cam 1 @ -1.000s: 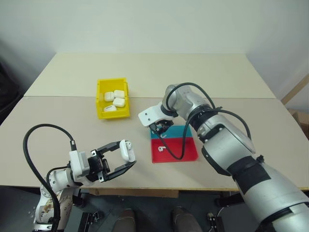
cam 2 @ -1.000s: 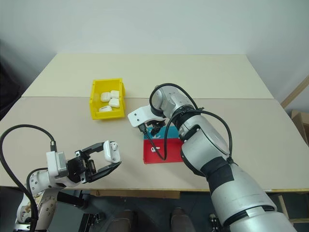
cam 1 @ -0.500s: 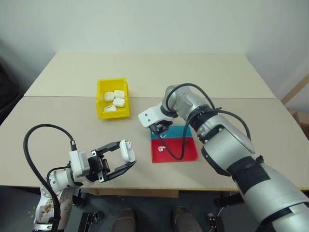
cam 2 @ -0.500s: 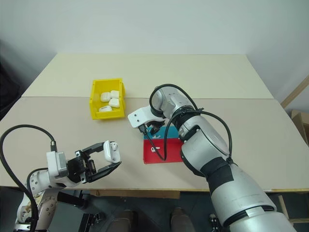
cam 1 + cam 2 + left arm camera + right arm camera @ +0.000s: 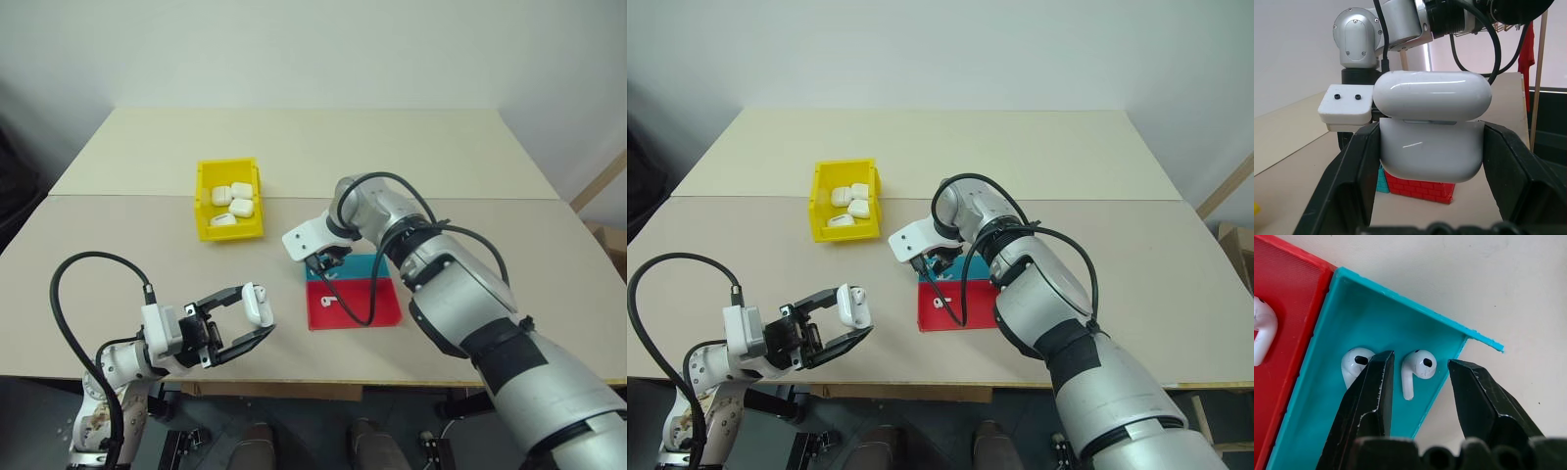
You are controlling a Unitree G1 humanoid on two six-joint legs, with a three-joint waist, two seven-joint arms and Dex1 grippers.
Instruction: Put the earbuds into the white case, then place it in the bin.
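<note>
Left gripper (image 5: 257,318) low at the near left, over the front of the table (image 5: 294,147), fingers clamped on the white case (image 5: 1431,131), lid up and hinged open

Right gripper (image 5: 1420,377) angled steeply down over the blue tray (image 5: 1352,396), black fingers (image 5: 1371,391) spread apart, 1 on either side of an earbud (image 5: 1418,366) lying in the tray's corner, neither pad clearly touching it

Second earbud (image 5: 1354,363) just beside the first in the same blue tray, partly hidden behind 1 finger

Third earbud (image 5: 1263,335) over in the red tray (image 5: 355,302), which sits flush against the blue one, red nearer the front edge

Yellow bin (image 5: 228,199) well apart from both trays, further back and to the left, holding several closed white cases (image 5: 235,200) already

Held case nowhere near the bin, up in the left grip above the table

Black cable (image 5: 362,294) looping from the right wrist across the red tray
</note>
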